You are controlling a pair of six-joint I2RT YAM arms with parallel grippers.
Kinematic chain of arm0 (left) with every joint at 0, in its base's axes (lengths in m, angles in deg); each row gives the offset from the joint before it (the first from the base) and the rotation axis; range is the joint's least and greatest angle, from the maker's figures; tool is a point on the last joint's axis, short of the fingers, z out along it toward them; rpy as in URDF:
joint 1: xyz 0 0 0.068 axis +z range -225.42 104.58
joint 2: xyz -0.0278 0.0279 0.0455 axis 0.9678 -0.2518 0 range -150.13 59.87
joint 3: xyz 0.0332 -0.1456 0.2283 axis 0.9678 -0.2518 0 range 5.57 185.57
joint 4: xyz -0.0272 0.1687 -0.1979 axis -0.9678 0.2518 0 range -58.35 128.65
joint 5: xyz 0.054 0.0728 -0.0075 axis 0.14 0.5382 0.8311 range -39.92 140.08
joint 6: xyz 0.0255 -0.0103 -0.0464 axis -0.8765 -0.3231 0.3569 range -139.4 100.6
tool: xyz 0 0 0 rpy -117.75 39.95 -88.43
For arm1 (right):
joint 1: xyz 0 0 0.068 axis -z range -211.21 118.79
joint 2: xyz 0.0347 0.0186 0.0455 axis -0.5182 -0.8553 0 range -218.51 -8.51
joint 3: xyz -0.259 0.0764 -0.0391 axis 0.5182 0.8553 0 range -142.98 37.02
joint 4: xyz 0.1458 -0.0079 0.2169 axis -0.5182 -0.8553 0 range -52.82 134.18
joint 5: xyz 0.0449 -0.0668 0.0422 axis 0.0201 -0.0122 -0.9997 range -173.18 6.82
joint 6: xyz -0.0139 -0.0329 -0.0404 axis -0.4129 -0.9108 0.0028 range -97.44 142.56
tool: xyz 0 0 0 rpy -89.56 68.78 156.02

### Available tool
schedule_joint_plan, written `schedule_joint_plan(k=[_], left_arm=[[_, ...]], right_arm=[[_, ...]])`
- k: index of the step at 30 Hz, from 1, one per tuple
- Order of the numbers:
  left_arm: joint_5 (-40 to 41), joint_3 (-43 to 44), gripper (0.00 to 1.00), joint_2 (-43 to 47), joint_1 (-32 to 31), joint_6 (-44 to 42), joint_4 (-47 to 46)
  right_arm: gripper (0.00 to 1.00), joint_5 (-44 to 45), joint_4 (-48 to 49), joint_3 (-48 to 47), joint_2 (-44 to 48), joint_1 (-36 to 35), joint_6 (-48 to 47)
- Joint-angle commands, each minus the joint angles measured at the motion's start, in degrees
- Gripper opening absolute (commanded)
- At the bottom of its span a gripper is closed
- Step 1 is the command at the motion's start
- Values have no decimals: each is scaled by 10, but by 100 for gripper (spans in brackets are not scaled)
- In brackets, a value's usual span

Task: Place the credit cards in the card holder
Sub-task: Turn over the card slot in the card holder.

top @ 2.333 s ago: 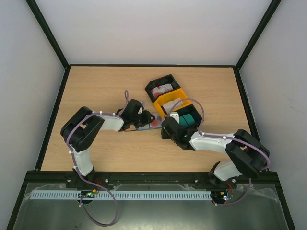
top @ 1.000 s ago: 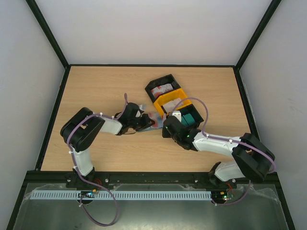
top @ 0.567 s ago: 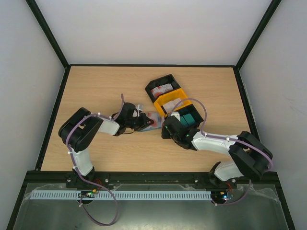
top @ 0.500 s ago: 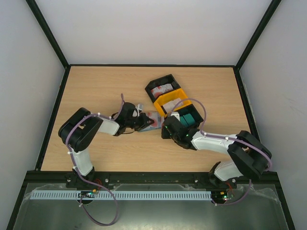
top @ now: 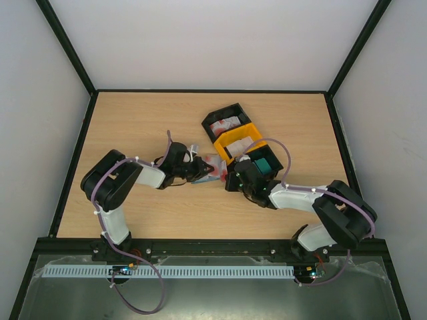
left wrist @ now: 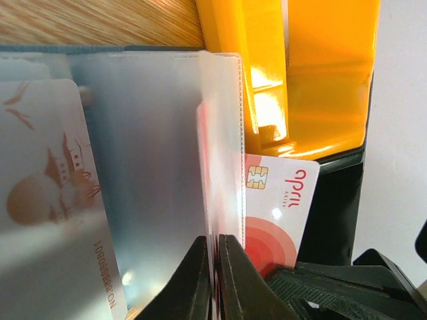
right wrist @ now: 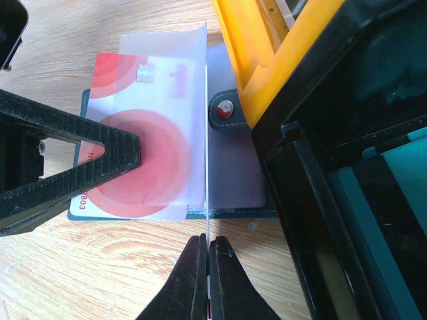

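Left jaws: clamped on teal folding wallet clear sleeve, holding pocket open.
Right jaws: clamped on red-and-white plastic card, bringing it to the sleeve [right wrist: 193,60].

A yellow bin [top: 233,133] between a far black bin [top: 221,111] and a near black bin [top: 276,160], touching, on a wooden table [top: 147,120].

Two arms, left arm [top: 111,185] and right arm [top: 298,198], same build: bulky black joint housings, smooth white shells between.
Bases black, bolted on black rail [top: 213,248], one toward each end.
Purple cable [top: 161,290] loops below rail at left base, then follows arm, pinned by white ties.
Second purple cable arcs over right arm, far side from rail.
Hands, left hand [left wrist: 214,270] and right hand [right wrist: 208,280]: matte black, fine ribbed print lines.
Fingers [right wrist: 190,283] taper to thin tips; finger flank is open triangular frame.
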Motion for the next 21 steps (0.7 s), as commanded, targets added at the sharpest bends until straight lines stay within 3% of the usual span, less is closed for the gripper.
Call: schedule_joint_plan(k=[1, 12, 21], left_arm=[[-7, -3, 7, 0, 5, -8, -12], [17, 5, 21, -6, 6, -41, 38], [38, 19, 50, 9, 1, -78, 108]], right_arm=[[2, -44, 60, 21, -8, 10, 9], [2, -61, 111, 44, -23, 25, 28], [2, -57, 118, 48, -37, 30, 34]])
